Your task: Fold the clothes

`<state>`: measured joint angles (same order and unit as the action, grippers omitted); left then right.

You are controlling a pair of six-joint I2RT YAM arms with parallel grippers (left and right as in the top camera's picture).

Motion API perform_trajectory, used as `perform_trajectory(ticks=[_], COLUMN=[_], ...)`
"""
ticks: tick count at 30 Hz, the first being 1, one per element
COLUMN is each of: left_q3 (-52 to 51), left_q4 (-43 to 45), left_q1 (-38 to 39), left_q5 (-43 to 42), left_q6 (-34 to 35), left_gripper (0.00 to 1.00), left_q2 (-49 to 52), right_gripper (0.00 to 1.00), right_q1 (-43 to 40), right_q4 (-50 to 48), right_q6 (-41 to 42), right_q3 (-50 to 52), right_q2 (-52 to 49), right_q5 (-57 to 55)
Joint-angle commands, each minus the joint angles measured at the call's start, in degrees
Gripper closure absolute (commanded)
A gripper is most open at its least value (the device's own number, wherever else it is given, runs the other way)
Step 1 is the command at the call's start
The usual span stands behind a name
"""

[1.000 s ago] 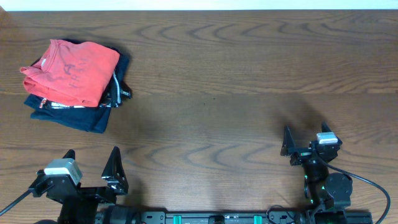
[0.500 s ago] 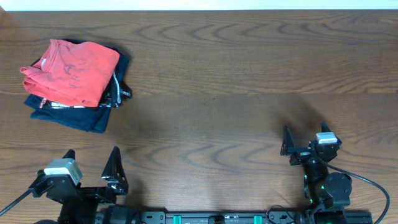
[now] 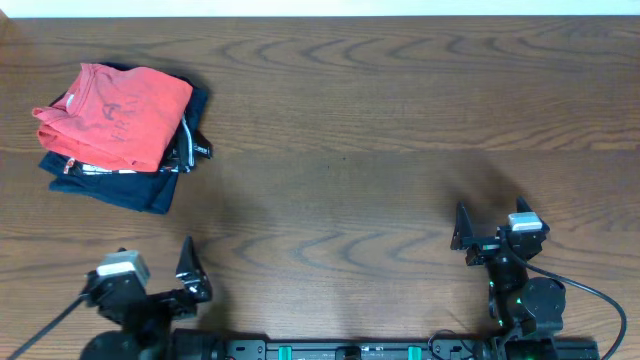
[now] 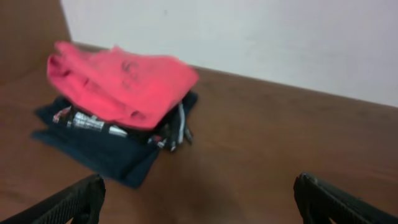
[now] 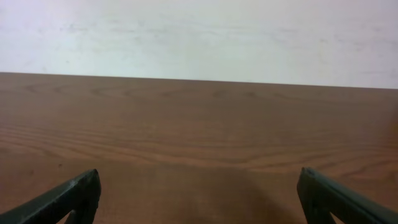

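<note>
- The coral-red soft cotton T-shirt (image 3: 118, 115) lies bunched atop a stack of dark folded garments (image 3: 120, 185) on the brown wooden tabletop (image 3: 380, 120).
- Left pincer (image 4: 199, 186): jaws wide, empty, facing the T-shirt from well apart, presumably lined up for a grasp.
- Right pincer (image 5: 199, 177): jaws wide, empty, far right of the T-shirt, likely parked.

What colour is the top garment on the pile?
Coral red T-shirt; clearest in the overhead view.
</note>
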<state>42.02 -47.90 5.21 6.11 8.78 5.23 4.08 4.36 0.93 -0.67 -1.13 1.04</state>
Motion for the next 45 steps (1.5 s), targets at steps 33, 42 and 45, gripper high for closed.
perform_trajectory(ticks=[33, 42, 45], left_q3=[-41.8, -41.8, -41.8], left_q4=[44.3, 44.4, 44.4], left_q1=[-3.8, -3.8, -3.8], left_q5=[0.8, 0.8, 0.8], left_q6=[-1.2, -1.2, -1.2], left_gripper=[0.02, 0.02, 0.02], left_q2=[-5.0, -5.0, -5.0], right_gripper=[0.01, 0.01, 0.01], right_q1=[-0.1, -0.1, -0.1], right_q4=[-0.1, -0.1, -0.1], right_q6=[-0.8, -0.8, -0.8], right_q3=[0.3, 0.3, 0.3], right_q2=[-0.2, -0.2, -0.2], right_q5=[-0.4, -0.4, -0.4])
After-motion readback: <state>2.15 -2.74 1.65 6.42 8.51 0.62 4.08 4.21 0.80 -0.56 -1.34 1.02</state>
